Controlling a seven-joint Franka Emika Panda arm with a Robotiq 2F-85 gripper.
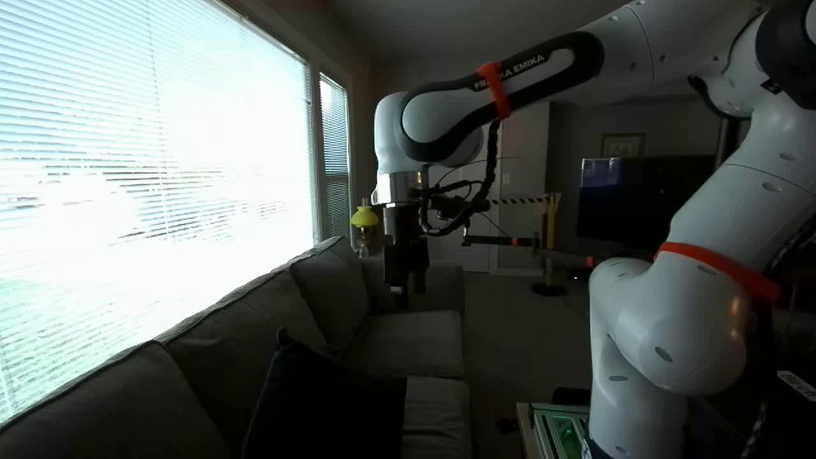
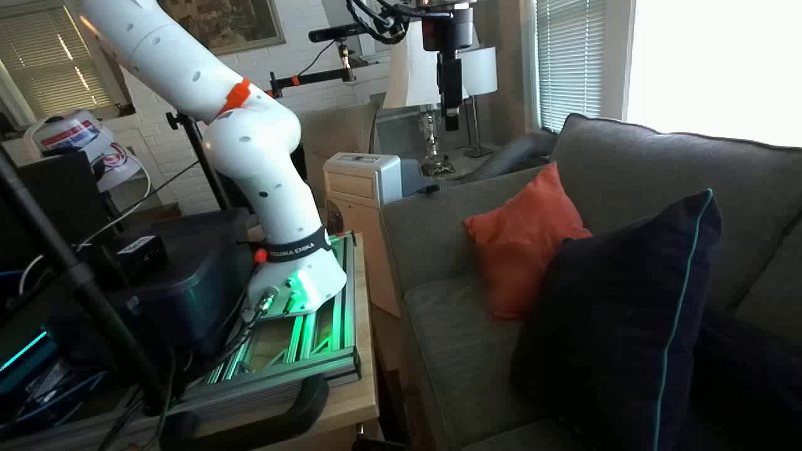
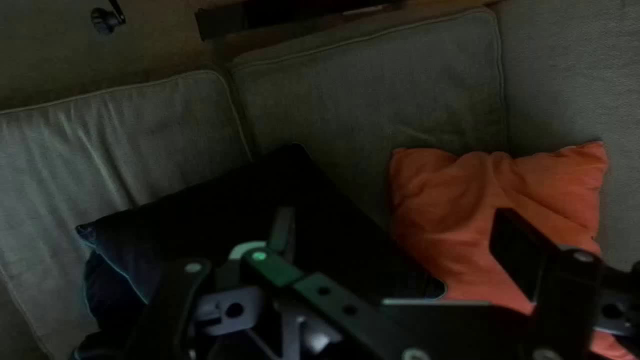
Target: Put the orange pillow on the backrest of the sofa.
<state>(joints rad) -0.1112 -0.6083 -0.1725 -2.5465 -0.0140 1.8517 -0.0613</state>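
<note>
One reddish-orange squarish cushion of wrinkled fabric [image 2: 529,241] leans in the corner of the grey-brown fabric sofa [image 2: 432,225], tilted on the flat seat [image 2: 448,332], its uppermost tip below the rounded top edge of the long padded backrest [image 2: 633,166]. A large blackish cushion with thin teal piping [image 2: 626,300] stands slanted just beside it; in the wrist view a corner of the dark one overlaps the orange fabric, though whether they touch I cannot tell. The black two-fingered claw [image 3: 395,235] is spread wide, its fingers [image 3: 517,252] well apart in the wrist view, one seen against the dark cushion and the other against the orange. In both exterior views it hangs from the white jointed arm [image 2: 250,144], pointing down above the sofa. Behind the backrest, a bright window with pale slatted blinds [image 1: 159,159] shows in an exterior view.
</note>
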